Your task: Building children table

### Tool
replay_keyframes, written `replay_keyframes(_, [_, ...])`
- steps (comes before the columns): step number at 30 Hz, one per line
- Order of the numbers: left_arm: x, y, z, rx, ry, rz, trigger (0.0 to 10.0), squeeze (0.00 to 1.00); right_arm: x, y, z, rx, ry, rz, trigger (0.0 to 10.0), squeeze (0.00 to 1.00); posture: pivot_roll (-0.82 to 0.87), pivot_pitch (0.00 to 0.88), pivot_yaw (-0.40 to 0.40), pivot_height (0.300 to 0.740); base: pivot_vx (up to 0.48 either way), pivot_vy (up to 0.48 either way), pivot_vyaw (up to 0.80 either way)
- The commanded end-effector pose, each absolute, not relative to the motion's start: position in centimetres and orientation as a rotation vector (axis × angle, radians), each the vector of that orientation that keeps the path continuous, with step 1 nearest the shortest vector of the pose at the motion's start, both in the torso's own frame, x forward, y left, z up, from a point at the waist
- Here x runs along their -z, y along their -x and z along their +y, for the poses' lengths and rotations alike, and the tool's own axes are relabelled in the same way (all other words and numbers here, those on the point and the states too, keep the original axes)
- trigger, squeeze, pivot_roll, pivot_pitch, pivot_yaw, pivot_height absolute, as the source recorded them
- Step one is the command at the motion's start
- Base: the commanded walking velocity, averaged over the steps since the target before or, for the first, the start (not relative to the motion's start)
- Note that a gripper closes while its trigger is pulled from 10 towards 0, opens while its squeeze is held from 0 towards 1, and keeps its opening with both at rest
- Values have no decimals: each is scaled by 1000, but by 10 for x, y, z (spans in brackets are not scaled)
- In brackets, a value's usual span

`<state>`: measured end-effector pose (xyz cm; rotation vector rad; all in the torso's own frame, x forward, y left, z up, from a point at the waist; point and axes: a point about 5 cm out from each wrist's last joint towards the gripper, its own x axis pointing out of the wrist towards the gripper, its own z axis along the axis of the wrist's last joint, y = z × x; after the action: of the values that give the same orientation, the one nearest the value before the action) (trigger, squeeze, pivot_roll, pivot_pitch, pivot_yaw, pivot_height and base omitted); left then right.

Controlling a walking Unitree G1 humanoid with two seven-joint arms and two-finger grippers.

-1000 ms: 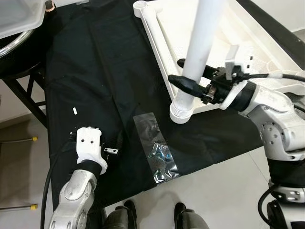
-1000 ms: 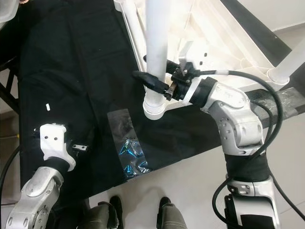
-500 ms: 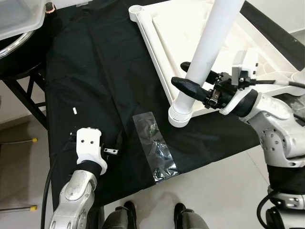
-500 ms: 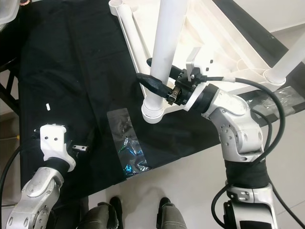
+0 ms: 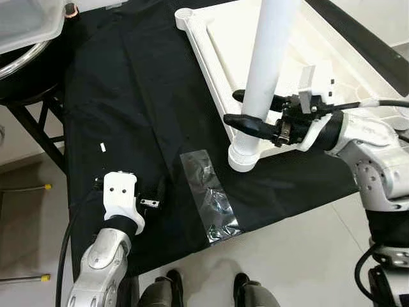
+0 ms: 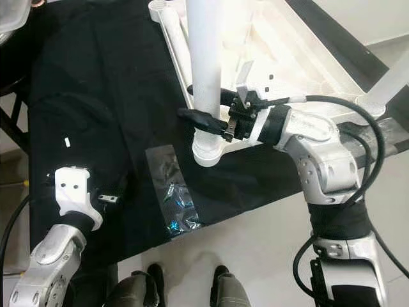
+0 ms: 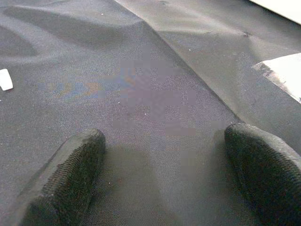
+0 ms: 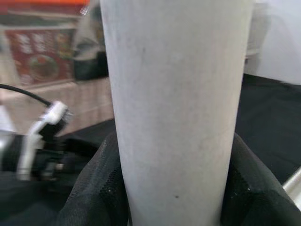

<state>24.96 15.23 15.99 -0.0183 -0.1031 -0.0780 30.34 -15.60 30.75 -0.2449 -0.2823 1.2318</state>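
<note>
A person's feet [image 5: 204, 291] showing at the bottom edge of the head views. Left claw [image 7: 155, 174] is resting low at the lower left, fingers apart over the black cloth [image 5: 128, 96] covering the desk, holding nothing. A clear plastic bag [image 5: 211, 198] is lying flat on the cloth just right of it, lower centre, touching neither claw. A small white scrap [image 5: 102, 148] is lying on the cloth at the left.

Right claw [image 5: 246, 109] is reaching in from the right at mid-frame, fingers clamped on the white table leg [image 5: 268, 64] a little above its ringed foot end; the wrist view is showing both fingers pressing the tube's sides.

What has changed: half a second ago the leg was leaning toward the upper right; now it is standing nearly upright again, foot end sitting at the near corner of the upturned white tabletop [image 5: 345, 57], which is lying across the upper right. Claw position on the tube is looking much the same. Reads as the arm rocking or twisting the leg to seat it in the corner socket; whether it is fully home is not visible. A second leg [image 6: 383, 89] is sticking out at the right edge.

A clear bin [image 5: 29, 22] is sitting at the far upper left.
</note>
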Motion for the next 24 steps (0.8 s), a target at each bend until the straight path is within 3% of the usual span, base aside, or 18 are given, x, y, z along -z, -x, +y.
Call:
replay_keyframes(1, [-151,-247,155,66,18,-64,10000,0,-284,-300,-156,-1392,142,-150,10000,0,49,349,26,740,0,0,0])
replay_keyframes(10, [-152,-245,156,64,18,-64,10000,0,-288,-303,-168,-1452,114,-123,10000,0,60,358,27,740,0,0,0])
replay_keyframes(24, [-152,-245,155,66,20,-60,10000,0,-307,-314,-164,-1574,378,-96,10000,0,62,366,29,740,0,0,0])
